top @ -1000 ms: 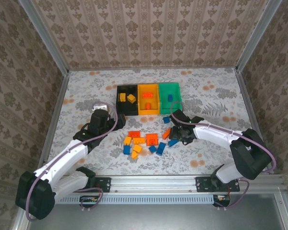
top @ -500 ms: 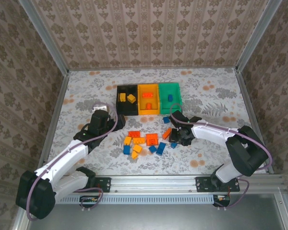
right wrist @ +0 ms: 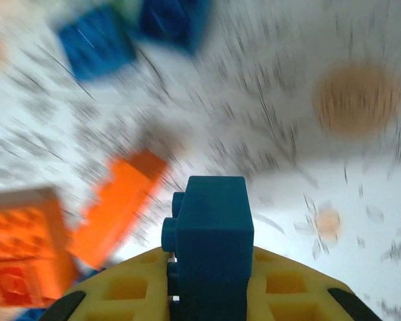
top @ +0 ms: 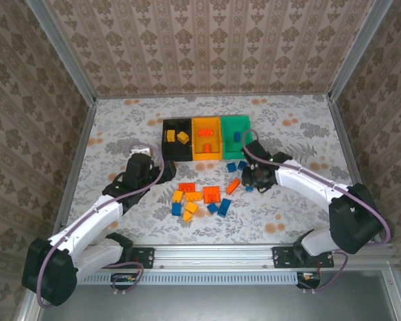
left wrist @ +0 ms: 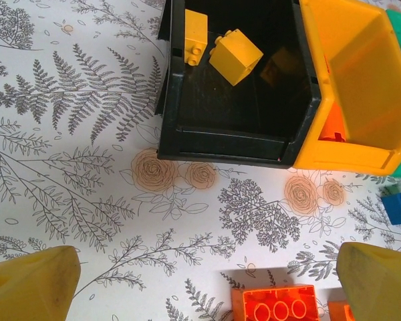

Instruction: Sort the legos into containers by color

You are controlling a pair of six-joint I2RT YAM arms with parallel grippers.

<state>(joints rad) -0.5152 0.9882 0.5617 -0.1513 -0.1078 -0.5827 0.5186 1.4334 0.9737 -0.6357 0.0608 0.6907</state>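
A blue brick [right wrist: 210,241] is clamped upright in the right fingers [right wrist: 130,291], over the bench [top: 120,127] and near the green bin [top: 235,152], with loose bricks [top: 211,194] scattered just beside. The step in hand looks like the carry: blue seems to belong in that bin, which already holds one, so the next move calls for reaching over its rim and letting go. The left fingers [left wrist: 33,284] are spread wide and empty, near the black bin [left wrist: 227,144].

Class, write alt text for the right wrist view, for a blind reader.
A blue lego sits gripped in the right gripper, studs facing left. Behind it, blurred: red-orange legos at left, blue legos at top left, on a floral table.
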